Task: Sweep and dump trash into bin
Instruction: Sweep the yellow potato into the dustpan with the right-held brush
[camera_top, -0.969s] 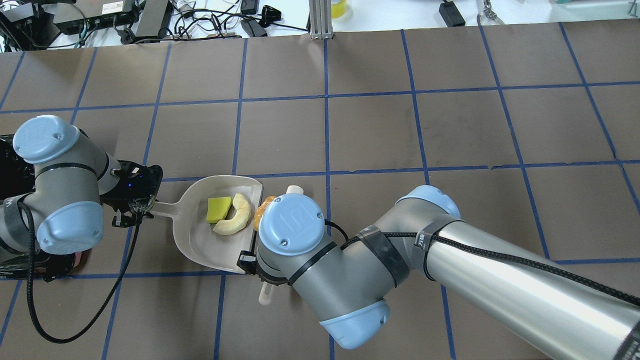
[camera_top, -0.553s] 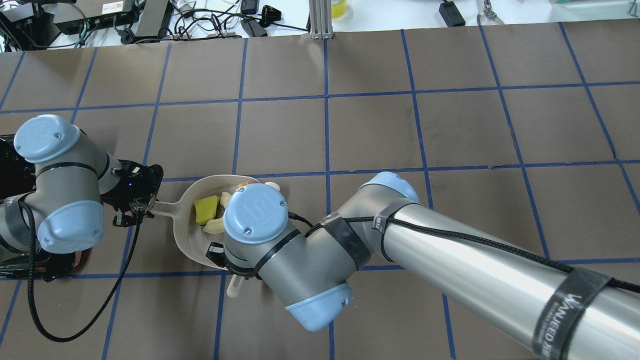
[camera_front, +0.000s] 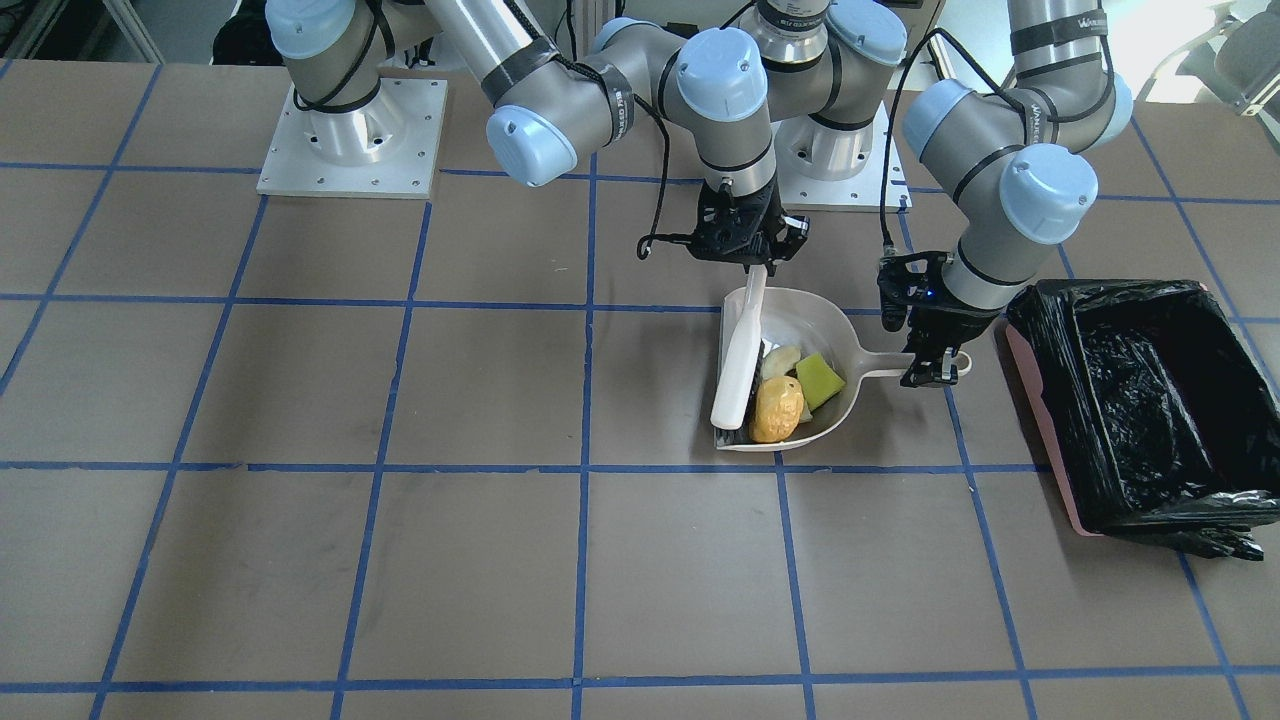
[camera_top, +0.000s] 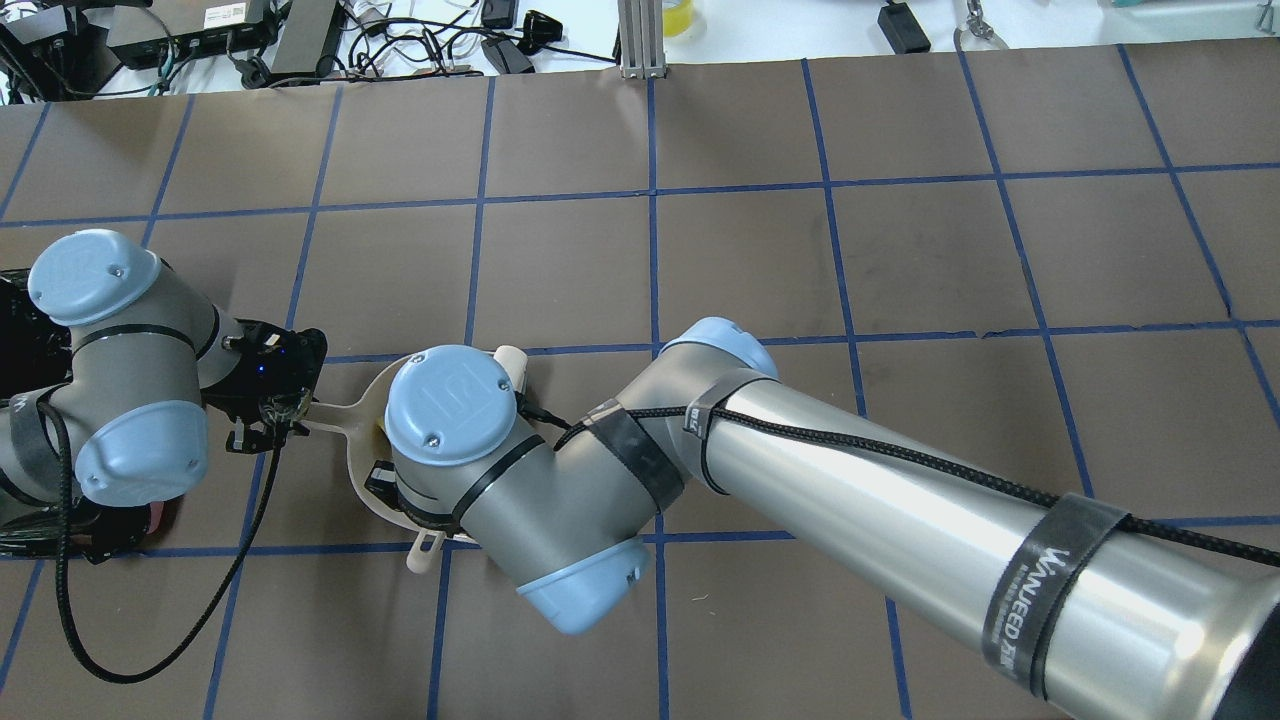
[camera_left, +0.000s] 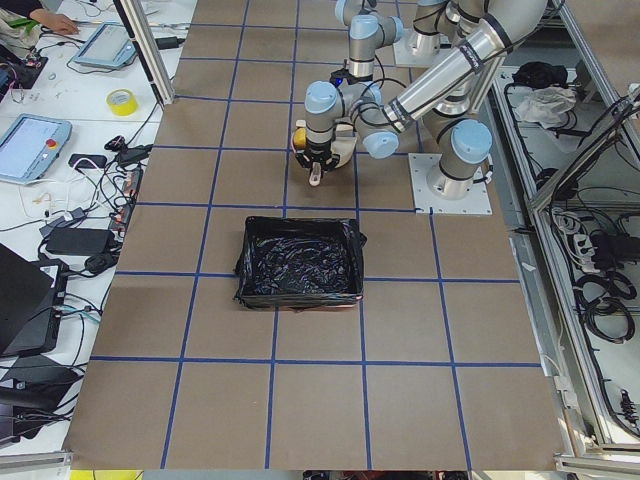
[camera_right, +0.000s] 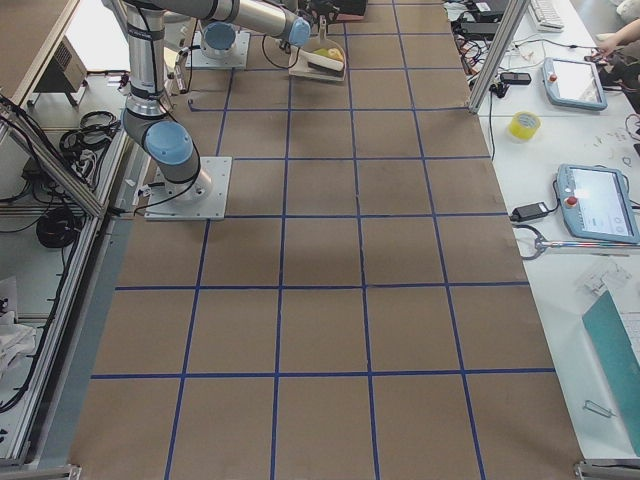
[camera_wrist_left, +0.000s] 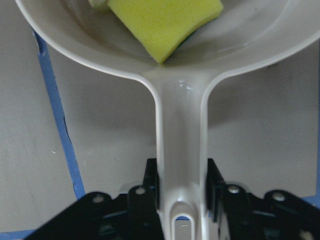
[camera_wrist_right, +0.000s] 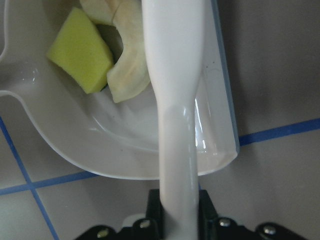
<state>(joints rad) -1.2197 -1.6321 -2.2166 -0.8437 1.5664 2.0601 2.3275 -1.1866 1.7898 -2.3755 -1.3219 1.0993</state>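
The white dustpan (camera_front: 822, 312) lies on the table and holds all three trash items: the orange lump (camera_front: 777, 410), the pale peel (camera_front: 781, 358) and the yellow-green sponge (camera_front: 820, 380). My left gripper (camera_front: 925, 345) is shut on the dustpan's handle (camera_wrist_left: 180, 150). My right gripper (camera_front: 745, 245) is shut on the white brush (camera_front: 740, 360), which lies along the pan's open edge beside the lump. The right wrist view shows the brush (camera_wrist_right: 175, 75), peel (camera_wrist_right: 127, 70) and sponge (camera_wrist_right: 82, 50). The bin (camera_front: 1040, 330), pink with a black bag, stands just past the left gripper.
In the overhead view my right wrist (camera_top: 450, 400) covers most of the pan; only the brush's ends (camera_top: 510, 360) stick out. Cables and electronics (camera_top: 300, 40) lie beyond the table's far edge. The brown gridded table (camera_front: 400, 560) spreads around.
My right arm swept the brush leftwards across the pan's mouth. The orange lump went from the pan's edge into the pan. The left arm and dustpan stayed put.
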